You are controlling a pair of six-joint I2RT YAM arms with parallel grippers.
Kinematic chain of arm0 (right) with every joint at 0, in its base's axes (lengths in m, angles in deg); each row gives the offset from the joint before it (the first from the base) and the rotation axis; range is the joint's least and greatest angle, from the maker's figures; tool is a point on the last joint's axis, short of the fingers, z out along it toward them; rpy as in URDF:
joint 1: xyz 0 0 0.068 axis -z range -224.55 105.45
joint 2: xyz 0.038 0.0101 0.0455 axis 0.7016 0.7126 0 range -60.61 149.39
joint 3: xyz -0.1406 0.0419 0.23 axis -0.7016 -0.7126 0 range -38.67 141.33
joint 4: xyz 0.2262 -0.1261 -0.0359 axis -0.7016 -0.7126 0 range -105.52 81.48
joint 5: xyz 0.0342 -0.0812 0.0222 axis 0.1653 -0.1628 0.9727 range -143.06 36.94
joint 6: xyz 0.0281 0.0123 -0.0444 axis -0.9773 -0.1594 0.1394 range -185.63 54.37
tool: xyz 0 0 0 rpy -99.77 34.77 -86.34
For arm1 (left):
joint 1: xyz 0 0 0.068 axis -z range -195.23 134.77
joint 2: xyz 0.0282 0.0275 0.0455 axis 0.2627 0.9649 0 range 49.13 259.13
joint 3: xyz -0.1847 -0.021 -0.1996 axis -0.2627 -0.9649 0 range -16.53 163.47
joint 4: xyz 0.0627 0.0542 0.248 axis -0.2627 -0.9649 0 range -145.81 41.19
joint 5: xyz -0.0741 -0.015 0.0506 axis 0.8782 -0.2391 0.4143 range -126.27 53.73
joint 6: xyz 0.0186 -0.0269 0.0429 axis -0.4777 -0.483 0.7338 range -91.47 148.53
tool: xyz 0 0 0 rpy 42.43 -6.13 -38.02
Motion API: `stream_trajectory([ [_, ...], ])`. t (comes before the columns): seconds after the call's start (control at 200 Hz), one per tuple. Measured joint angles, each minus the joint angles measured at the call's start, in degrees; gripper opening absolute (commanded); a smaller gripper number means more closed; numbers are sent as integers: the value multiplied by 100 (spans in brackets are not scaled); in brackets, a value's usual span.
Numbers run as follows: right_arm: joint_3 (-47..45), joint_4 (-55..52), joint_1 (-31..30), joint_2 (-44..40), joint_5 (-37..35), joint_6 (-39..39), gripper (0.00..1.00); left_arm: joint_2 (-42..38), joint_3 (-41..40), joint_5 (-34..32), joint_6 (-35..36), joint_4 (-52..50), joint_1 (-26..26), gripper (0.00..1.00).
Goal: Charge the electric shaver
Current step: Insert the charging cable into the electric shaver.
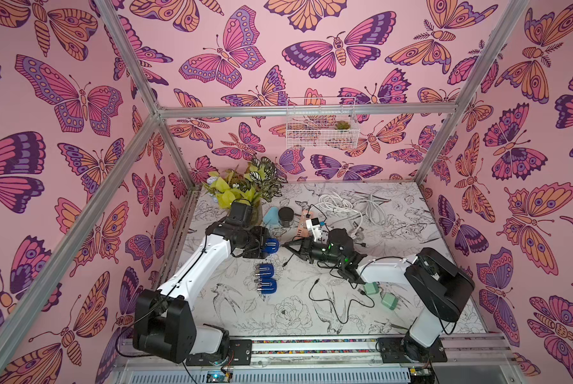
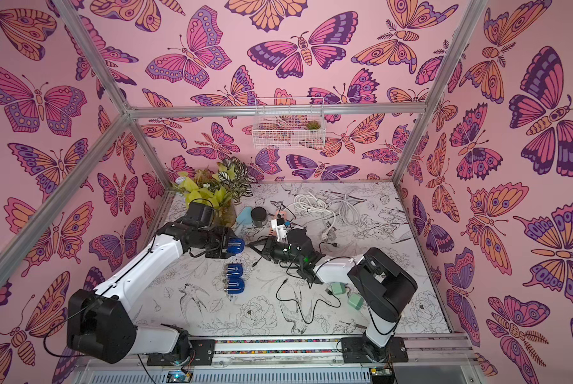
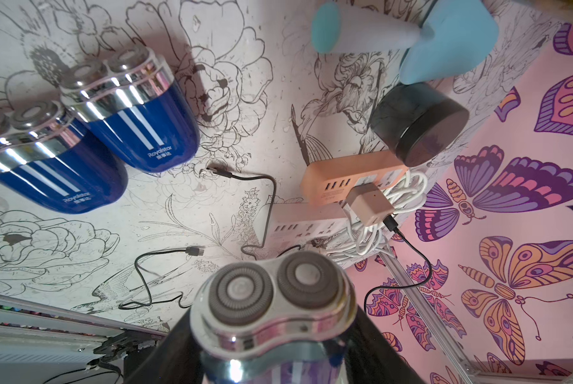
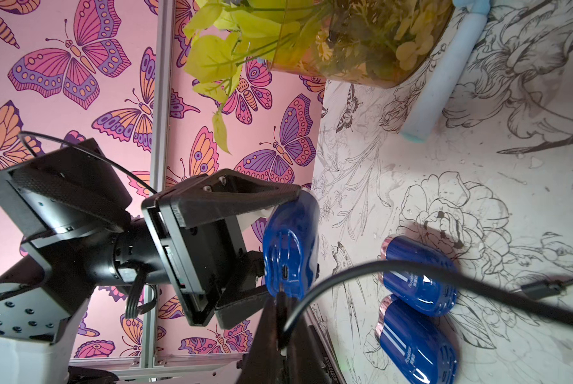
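**A:** Left end effector [image 1: 268,247] is clamped on the blue shaver [image 4: 290,246]. It's held off the table with the base turned to the right end effector [image 1: 286,246]. We read that as presenting the port [image 4: 285,273].

**B:** Agreed. The right end effector is pinched on the black plug [image 4: 281,299], tip at the base just beside the port. Not seated, we judge. One arm steadies, the other inserts.

**A:** Just under the left end effector we've got two spare shavers [image 1: 264,271] lying side by side.

**B:** Behind the right end effector there's a peach power strip [image 3: 351,173] with an adapter [image 3: 370,202] plugged in. We can't tell whether its lead is the held one. White cables [image 1: 345,202] lie further back.

**A:** The table [image 1: 232,309] has a flower-sketch print with loose leads on it. The plant [image 1: 245,186] sits beyond the left end effector.

**B:** Pink butterfly walls and a metal frame, with a wire basket [image 1: 321,126] on the back wall.
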State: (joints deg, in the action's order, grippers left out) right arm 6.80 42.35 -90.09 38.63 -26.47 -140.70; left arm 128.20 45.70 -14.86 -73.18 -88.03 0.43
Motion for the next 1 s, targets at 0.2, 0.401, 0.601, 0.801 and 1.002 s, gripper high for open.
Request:
stream_trajectory([
  [0.2, 55, 39, 0, 92, 2, -66, 0, -9, -72, -20, -59, 136, 0, 0],
  [0.401, 173, 39, 0, 168, 7, -140, 0, -11, -122, -22, -105, 247, 0, 0],
  [0.601, 175, 35, 0, 216, 9, -162, 0, -13, -142, -24, -142, 334, 7, 0],
  [0.801, 175, 46, 0, 247, 9, -168, 0, -13, -142, -22, -144, 350, 17, 0],
  [1.002, 175, 50, 0, 293, 9, -168, 0, -13, -166, -57, -146, 361, 52, 0],
])
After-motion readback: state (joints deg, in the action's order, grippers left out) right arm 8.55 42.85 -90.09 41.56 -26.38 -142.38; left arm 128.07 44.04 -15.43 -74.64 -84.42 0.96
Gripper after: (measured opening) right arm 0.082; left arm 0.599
